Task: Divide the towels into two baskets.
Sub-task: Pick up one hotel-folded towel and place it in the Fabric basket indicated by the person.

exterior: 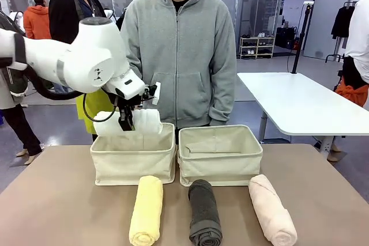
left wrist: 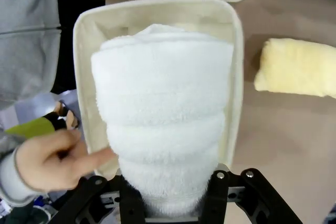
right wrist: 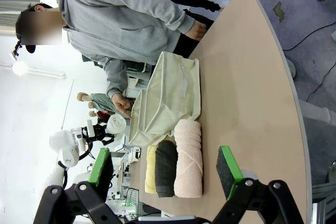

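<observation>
Left tool (exterior: 125, 123) round towel (left wrist: 163, 103) (finger (left wrist: 97, 158) beside)

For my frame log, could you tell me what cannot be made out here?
- Left wrist view: the white towel hides the left basket's floor and the left hand's fingertips.
- Front view: the right basket's front wall hides its floor.
- Right wrist view: the grey towel partly hides the yellow towel.

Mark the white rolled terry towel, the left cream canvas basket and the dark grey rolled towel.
White rolled terry towel (left wrist: 163, 103): left wrist view, middle of the roll.
Left cream canvas basket (exterior: 132, 168): front view, front wall.
Dark grey rolled terry towel (exterior: 204, 211): front view, middle of its top.
</observation>
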